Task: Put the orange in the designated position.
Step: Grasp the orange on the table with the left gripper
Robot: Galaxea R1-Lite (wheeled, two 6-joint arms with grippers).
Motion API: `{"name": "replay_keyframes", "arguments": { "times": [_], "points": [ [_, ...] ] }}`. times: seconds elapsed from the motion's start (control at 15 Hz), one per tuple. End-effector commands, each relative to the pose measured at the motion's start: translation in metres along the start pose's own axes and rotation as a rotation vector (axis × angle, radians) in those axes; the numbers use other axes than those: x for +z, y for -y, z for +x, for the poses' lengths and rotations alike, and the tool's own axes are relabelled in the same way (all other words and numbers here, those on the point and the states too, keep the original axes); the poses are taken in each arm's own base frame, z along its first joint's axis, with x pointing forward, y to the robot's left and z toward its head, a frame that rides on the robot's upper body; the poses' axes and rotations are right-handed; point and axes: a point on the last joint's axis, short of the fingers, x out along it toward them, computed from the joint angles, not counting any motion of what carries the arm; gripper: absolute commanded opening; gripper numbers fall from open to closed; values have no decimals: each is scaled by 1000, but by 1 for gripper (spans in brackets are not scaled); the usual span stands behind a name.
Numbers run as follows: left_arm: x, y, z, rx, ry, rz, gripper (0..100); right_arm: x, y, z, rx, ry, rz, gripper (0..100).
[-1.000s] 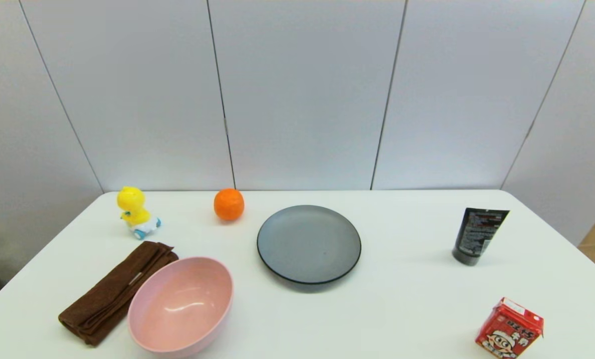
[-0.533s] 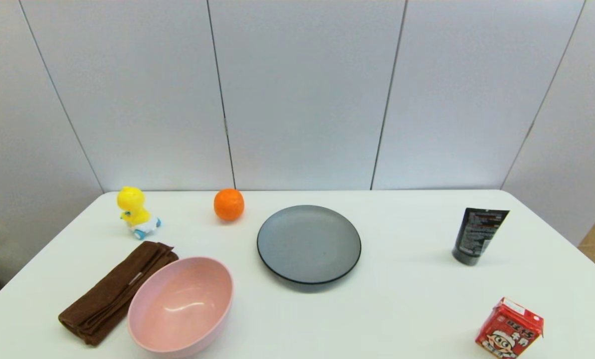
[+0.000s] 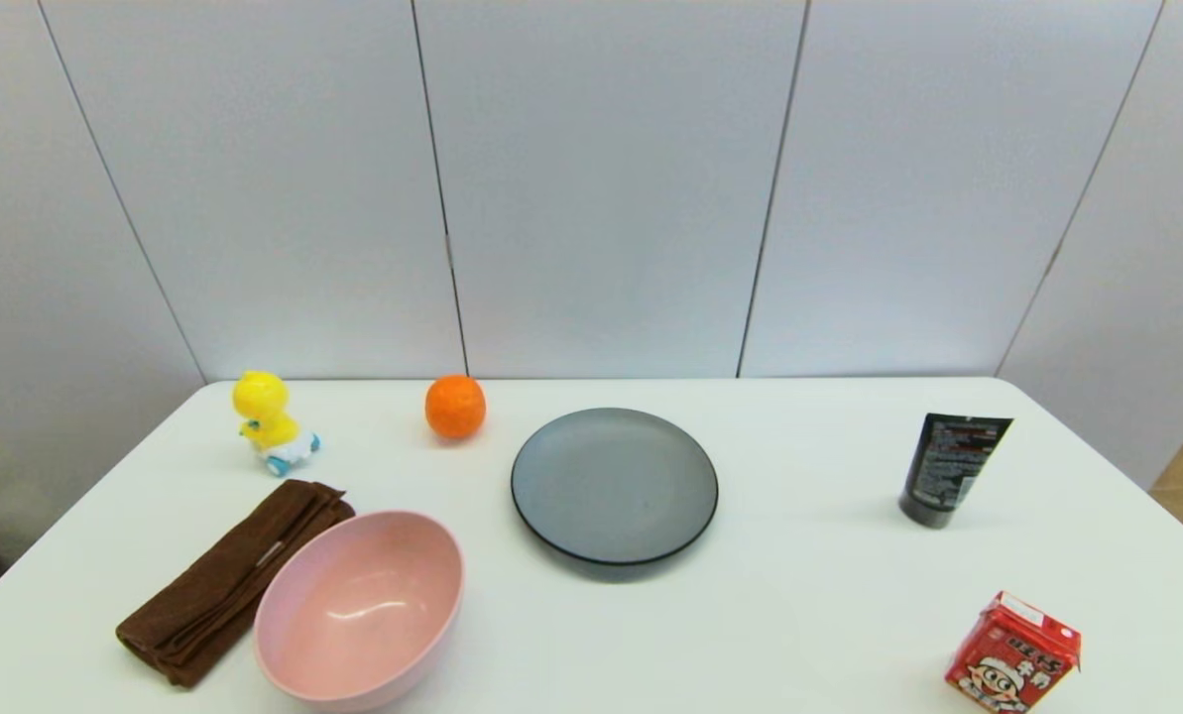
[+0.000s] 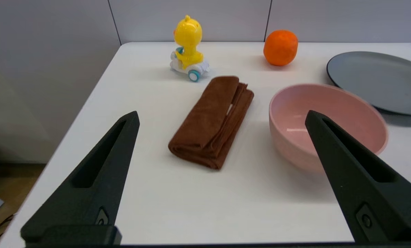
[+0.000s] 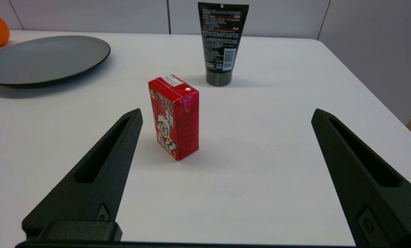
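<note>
1. I see the pink bowl [image 3: 360, 607] near the front left of the white table [image 3: 799, 595], with nothing in it; it stands apart from the folded brown cloth [image 3: 229, 580].
2. The dark grey plate [image 3: 614, 484] sits mid-table, bare.
3. The orange [image 3: 455, 406] rests on the tabletop at the far edge, between the yellow toy duck [image 3: 272, 422] and the plate, apart from both.
4. My left gripper [image 4: 221, 120] hangs at the table's front left edge, short of the cloth and bowl, its 2 fingers spread wide and holding nothing.
5. My right gripper [image 5: 226, 119] sits at the front right, fingers equally wide apart and empty, with the red drink carton [image 5: 174, 118] ahead of it and the black tube [image 5: 222, 43] standing farther back.
</note>
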Motion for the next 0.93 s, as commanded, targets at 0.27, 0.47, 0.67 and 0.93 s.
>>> {"name": "replay_keyframes", "arguments": {
  "times": [0.27,0.47,0.67,0.93],
  "points": [
    [101,-3,123,-31,-493,7,100,0,0,0,0,-2,-1,100],
    [106,5,180,-73,-588,21,100,0,0,0,0,-2,-1,100],
    [102,14,232,-102,-671,30,100,0,0,0,0,-2,-1,100],
    [100,24,289,-123,-705,43,100,0,0,0,0,-2,-1,100]
  ]
}}
